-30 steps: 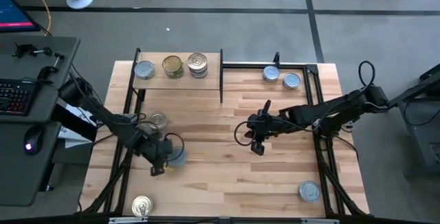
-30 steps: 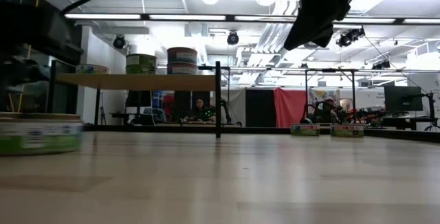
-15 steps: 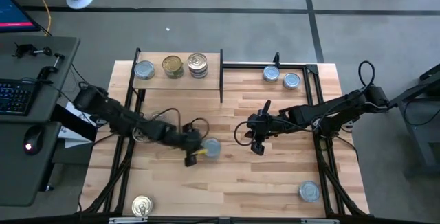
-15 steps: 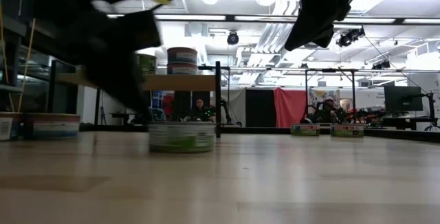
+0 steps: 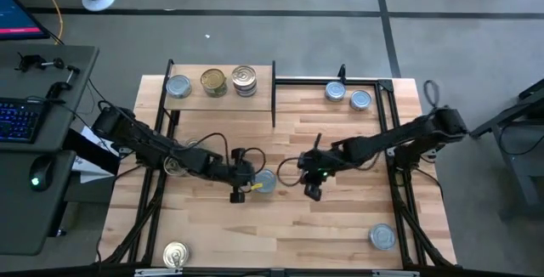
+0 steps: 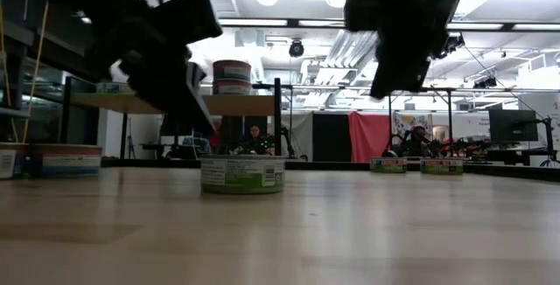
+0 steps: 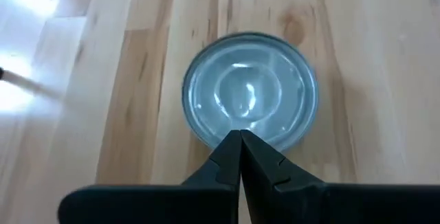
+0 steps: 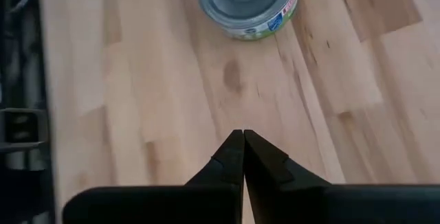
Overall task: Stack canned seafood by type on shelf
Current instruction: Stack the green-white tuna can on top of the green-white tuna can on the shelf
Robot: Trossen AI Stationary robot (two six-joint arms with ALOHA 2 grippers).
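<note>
Left claw [image 5: 246, 178], fingers pressed together and empty, hovers just above the near rim of a short round silver-topped tin with a green-white label [image 5: 265, 181], which stands upright on the plank-wood desk [image 5: 340, 226]. Right claw [image 5: 311, 180], also together, hangs just beyond the tin's far side. The left looks nearer. No long axis matters.

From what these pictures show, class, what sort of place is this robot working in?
Probably a robotics lab or workshop: exposed ceiling ducts and strip lights, a desk with a keyboard beside the wooden table, and further workbenches with monitors behind.
</note>
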